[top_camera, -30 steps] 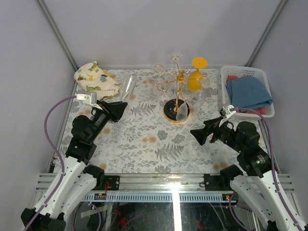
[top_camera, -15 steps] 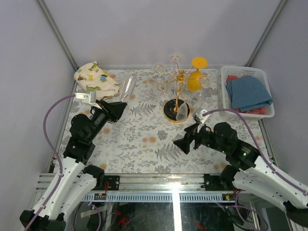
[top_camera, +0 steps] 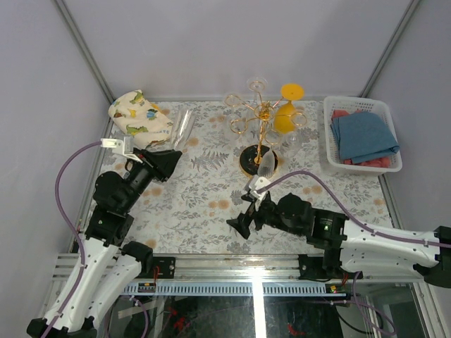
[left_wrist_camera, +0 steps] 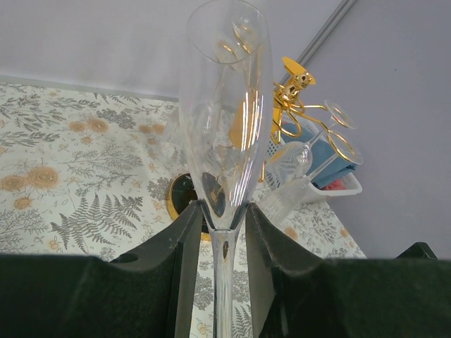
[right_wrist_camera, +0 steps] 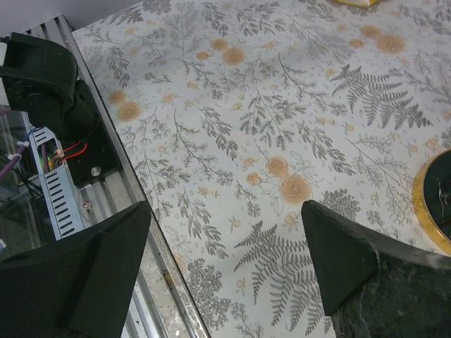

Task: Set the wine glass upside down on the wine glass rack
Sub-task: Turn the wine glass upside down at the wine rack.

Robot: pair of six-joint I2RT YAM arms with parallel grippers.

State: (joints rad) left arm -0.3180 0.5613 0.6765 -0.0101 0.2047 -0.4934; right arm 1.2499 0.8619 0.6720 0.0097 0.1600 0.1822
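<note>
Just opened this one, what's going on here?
The left gripper grips a clear wine glass by its stem, with the bowl pointing away toward the gold wine glass rack at the back of the table. The glass is not yet on the rack. An orange glass already hangs upside down on the rack. The right gripper hovers over the middle of the table, fingers wide apart and empty.

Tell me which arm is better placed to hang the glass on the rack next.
Left. The left gripper clamps the wine glass at its stem, facing the wine glass rack. The right gripper is open and holds nothing.
</note>
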